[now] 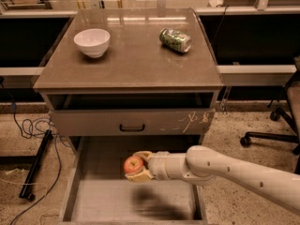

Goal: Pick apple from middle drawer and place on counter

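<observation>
The apple (132,164) is small, round and red-orange. It sits between the fingers of my gripper (136,166), which is shut on it. The gripper holds it above the floor of the open middle drawer (105,196), a little below the drawer front above; a shadow lies on the drawer floor underneath. My white arm (234,170) reaches in from the lower right. The counter (136,60) is the grey-brown top slab of the cabinet, higher in the view.
A white bowl (92,42) stands at the counter's left rear. A green drink can (175,40) lies on its side at the right rear. A closed drawer front with a dark handle (131,127) sits above the open drawer. Cables (28,125) lie left; an office chair base (269,137) stands right.
</observation>
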`<move>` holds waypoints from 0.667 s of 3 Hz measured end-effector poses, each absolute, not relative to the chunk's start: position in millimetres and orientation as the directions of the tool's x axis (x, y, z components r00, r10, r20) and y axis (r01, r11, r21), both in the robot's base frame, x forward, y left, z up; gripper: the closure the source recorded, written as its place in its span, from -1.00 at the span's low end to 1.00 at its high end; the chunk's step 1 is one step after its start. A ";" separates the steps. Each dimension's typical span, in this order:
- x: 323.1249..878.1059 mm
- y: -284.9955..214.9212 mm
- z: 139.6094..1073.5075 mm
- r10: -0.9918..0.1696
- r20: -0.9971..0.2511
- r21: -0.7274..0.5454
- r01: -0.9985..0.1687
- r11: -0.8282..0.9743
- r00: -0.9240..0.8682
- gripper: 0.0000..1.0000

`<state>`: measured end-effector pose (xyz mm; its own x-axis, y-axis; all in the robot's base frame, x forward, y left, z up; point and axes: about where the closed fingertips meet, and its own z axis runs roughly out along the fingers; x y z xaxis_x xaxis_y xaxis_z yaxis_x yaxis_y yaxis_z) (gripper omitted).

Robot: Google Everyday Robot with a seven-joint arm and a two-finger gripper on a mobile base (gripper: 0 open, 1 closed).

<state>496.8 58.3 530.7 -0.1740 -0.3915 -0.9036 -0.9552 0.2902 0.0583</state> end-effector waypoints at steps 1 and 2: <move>496.3 37.2 573.8 -0.406 -0.902 0.020 -0.956 0.292 -0.143 1.00; 495.9 22.8 614.5 -0.426 -0.898 -0.020 -0.957 0.290 -0.110 1.00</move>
<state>495.9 22.8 614.5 -0.1102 -0.4263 -0.8978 -0.9569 0.2899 -0.0202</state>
